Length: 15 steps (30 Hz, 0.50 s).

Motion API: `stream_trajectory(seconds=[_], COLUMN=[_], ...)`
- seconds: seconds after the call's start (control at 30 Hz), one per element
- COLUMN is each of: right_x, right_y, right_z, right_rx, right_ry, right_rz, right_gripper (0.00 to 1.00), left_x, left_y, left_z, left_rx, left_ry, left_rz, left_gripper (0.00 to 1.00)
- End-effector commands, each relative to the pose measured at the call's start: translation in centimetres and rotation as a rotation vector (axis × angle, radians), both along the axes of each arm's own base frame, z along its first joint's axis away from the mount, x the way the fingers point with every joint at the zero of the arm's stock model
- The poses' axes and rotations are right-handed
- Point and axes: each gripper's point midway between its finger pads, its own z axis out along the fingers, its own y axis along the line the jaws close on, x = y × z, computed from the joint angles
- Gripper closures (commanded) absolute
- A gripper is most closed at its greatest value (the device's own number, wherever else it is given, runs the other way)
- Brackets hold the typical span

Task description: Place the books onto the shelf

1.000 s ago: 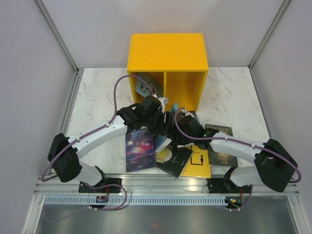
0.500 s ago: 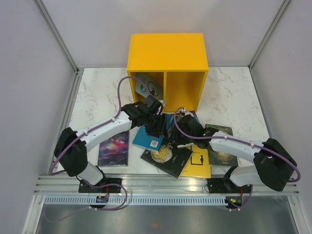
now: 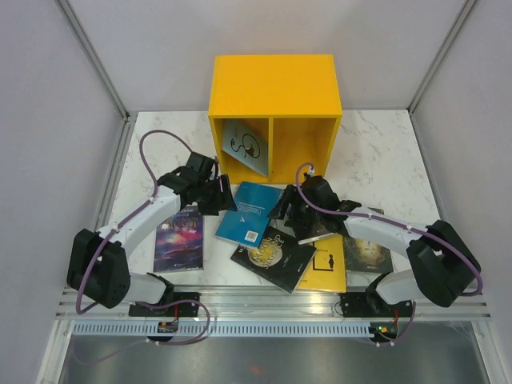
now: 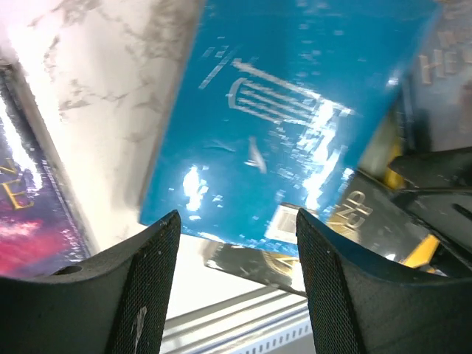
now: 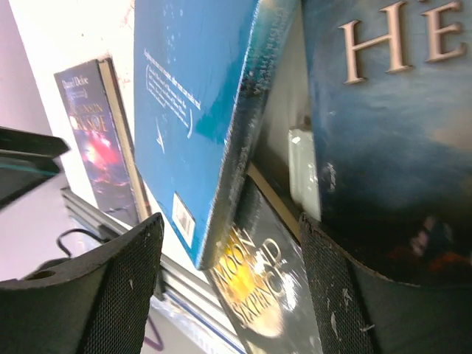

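Note:
The yellow shelf point(image 3: 274, 88) stands at the back; a light blue book with a cat outline point(image 3: 244, 146) leans in its left compartment. A teal-blue book point(image 3: 248, 212) point(image 4: 295, 110) point(image 5: 192, 96) lies flat in front of the shelf, partly over a black moon-cover book point(image 3: 272, 256) point(image 5: 258, 287). A purple book point(image 3: 180, 238) point(image 5: 96, 140) lies to the left. My left gripper point(image 3: 220, 196) point(image 4: 236, 225) hovers open at the teal book's left edge. My right gripper point(image 3: 290, 214) point(image 5: 232, 232) is open at its right edge, over a dark book point(image 5: 383, 110).
A yellow book point(image 3: 326, 268) and a dark green book point(image 3: 366, 252) lie at the front right, near the right arm's base. The metal rail point(image 3: 272, 300) runs along the table's near edge. The shelf's right compartment point(image 3: 302, 152) holds nothing.
The teal book, upright between the grippers a second ago, now lies flat. My left arm swung left and back from the shelf. My right gripper opened.

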Motion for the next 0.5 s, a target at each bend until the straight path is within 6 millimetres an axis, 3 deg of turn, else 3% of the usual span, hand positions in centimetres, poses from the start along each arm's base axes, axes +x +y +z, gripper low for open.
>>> stream_trajectory(seconds=[0.0, 0.23, 0.37, 0.47], right_x=[0.5, 2.0, 2.6, 2.6], right_y=[0.8, 1.4, 1.8, 2.3], right_z=[-1.5, -4.5, -6.4, -8.0], right_rx=[0.037, -0.005, -0.043, -0.072], right_ry=[0.067, 0.12, 0.151, 0.18], right_rz=[-0.047, -0.1, -0.125, -0.139], right_gripper=[0.22, 0.24, 0.26, 0.27], left_x=[1.5, 3.2, 3.9, 4.3], left_y=[1.3, 2.5, 2.5, 1.8], left_z=[-1.8, -5.2, -7.7, -8.4], left_rx=[0.012, 0.007, -0.011, -0.035], left_ry=[-0.053, -0.036, 0.015, 0.027], left_rz=[-0.016, 0.015, 0.016, -0.006], left_gripper=[0.32, 0.34, 0.35, 0.36])
